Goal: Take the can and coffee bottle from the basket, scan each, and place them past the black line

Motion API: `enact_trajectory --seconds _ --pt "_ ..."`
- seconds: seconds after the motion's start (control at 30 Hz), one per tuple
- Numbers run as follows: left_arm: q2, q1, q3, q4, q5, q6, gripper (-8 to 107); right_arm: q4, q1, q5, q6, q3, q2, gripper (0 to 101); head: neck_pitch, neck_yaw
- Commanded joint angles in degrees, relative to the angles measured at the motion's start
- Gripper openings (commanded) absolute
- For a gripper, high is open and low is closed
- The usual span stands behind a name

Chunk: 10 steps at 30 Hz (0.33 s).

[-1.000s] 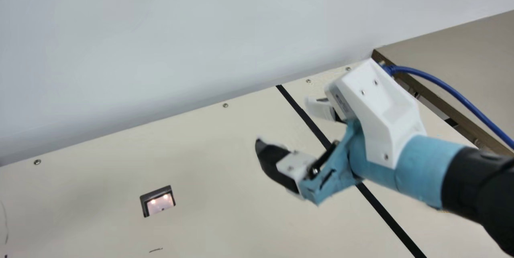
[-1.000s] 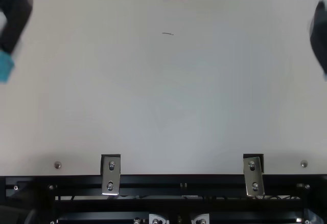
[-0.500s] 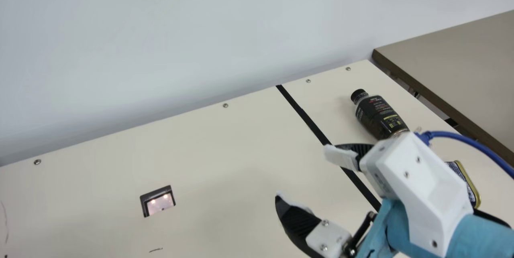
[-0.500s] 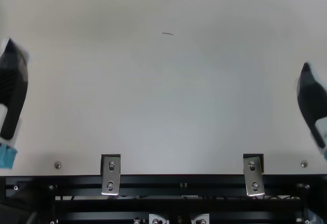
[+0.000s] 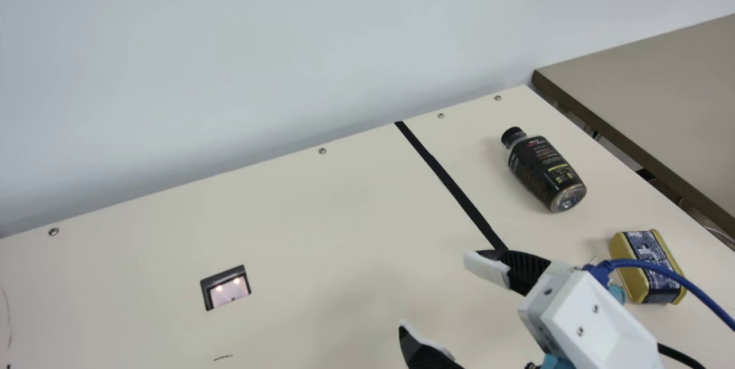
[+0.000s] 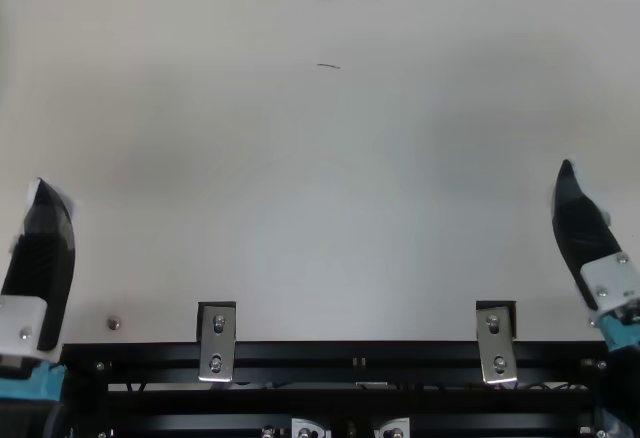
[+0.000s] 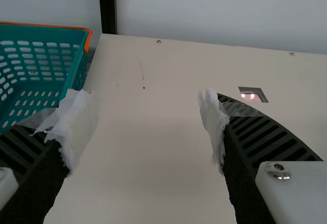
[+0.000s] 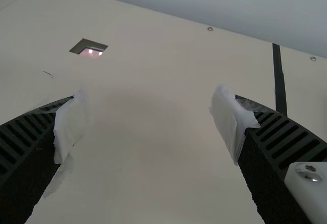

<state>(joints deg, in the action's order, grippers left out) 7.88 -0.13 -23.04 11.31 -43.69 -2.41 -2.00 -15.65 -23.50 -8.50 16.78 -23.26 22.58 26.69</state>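
In the main view my right gripper (image 5: 433, 293) stands open and empty on the near side of the black line (image 5: 451, 185). Beyond that line the dark coffee bottle (image 5: 540, 168) lies on its side, and the gold and navy can (image 5: 649, 265) rests nearer the front, partly behind the blue cable. The top view has my left gripper (image 6: 45, 258) at its left edge. Both ribbed fingers of the left gripper (image 7: 148, 127) are wide apart with nothing between them, as are those of the right gripper (image 8: 148, 124). A teal basket (image 7: 76, 73) with an orange rim shows no item in its visible part.
The scanner window (image 5: 228, 287) is set into the cream table (image 5: 321, 231). A white wall (image 5: 258, 59) runs along the back. At the right a brown table (image 5: 649, 82) stands beside a narrow gap. A black rail (image 6: 350, 353) with metal brackets borders the front edge.
Both arms have drawn back toward the front edge. My right gripper has moved away from the bottle and can, bringing them into sight where they lie past the line.
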Motion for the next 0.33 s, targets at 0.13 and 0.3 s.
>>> enact_trajectory --seconds 0.13,0.3 --pt "-0.02 0.01 0.00 0.10 0.00 -0.47 90 0.00 0.00 0.39 0.00 0.00 0.00 101 1.22 -0.61" --pt "-0.02 0.01 0.00 0.10 0.00 -0.58 90 0.00 0.00 0.39 0.00 0.00 0.00 101 1.22 -0.61"
